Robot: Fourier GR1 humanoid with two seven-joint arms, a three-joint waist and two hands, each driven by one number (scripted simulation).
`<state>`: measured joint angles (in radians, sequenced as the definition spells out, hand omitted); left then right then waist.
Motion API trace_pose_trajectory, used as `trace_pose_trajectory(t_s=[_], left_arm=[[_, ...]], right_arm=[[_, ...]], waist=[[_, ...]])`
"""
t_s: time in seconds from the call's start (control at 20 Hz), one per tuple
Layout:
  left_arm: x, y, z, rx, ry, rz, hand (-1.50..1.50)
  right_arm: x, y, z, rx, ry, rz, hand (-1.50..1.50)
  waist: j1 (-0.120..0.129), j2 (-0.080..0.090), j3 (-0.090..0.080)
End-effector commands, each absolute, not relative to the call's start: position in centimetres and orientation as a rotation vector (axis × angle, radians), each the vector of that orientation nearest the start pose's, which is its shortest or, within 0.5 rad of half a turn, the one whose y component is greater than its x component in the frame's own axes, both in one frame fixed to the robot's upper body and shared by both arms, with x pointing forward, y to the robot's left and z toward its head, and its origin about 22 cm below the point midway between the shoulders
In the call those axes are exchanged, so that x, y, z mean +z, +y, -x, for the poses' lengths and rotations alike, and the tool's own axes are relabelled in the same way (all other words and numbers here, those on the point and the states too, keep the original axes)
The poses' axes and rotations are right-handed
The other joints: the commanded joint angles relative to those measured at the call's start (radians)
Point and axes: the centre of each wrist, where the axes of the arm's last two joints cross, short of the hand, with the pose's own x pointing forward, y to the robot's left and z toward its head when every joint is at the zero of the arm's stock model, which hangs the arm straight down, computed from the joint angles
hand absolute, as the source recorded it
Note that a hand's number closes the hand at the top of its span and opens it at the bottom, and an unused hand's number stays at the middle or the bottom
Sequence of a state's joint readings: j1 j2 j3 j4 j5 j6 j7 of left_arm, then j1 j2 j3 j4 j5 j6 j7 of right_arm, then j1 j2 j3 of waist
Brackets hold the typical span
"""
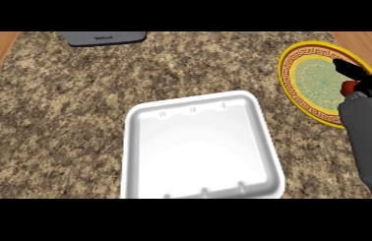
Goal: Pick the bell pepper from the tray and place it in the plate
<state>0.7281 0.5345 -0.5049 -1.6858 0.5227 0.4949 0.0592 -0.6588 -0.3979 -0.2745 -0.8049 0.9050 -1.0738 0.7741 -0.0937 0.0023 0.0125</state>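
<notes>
One arm [359, 136] visible | right hand [354, 74] curled round bell pepper [348, 87], mostly hidden | above plate [286, 75]

A short dark mark, perhaps a brand word, stands on the dark grey device [102, 37] at the far edge of the table [65, 97], but it is too small to read. The plate [288, 82] carries a dark key-pattern ring on its yellow rim, not lettering.

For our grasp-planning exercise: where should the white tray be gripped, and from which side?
The white tray lies flat, so probably pinch its raised near rim from the robot's side: only the lip offers a hold, and that edge lies closest.
</notes>
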Motion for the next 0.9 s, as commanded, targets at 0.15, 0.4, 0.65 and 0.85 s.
trace_pose_trajectory(t_s=[0.15,0.4,0.65,0.85], left_arm=[[-2.2,25.8,-9.8,0.146,-1.110,-0.098,0.00],[-2.3,26.0,-9.6,0.155,-1.108,-0.103,0.00],[-2.1,25.8,-9.5,0.173,-1.099,-0.103,0.00],[-2.4,26.8,-9.6,0.173,-1.092,-0.129,0.00]], right_arm=[[6.9,-33.5,-37.8,-0.769,-1.169,1.437,-1.50],[5.4,-30.5,-36.8,-0.688,-1.227,1.325,-1.50],[4.1,-28.6,-35.1,-0.631,-1.264,1.239,-1.50],[1.5,-27.5,-33.0,-0.557,-1.242,1.214,-1.50]], waist=[[-0.041,-0.015,-0.005],[-0.052,-0.024,-0.008],[-0.075,-0.027,-0.008],[-0.074,-0.024,-0.012]])
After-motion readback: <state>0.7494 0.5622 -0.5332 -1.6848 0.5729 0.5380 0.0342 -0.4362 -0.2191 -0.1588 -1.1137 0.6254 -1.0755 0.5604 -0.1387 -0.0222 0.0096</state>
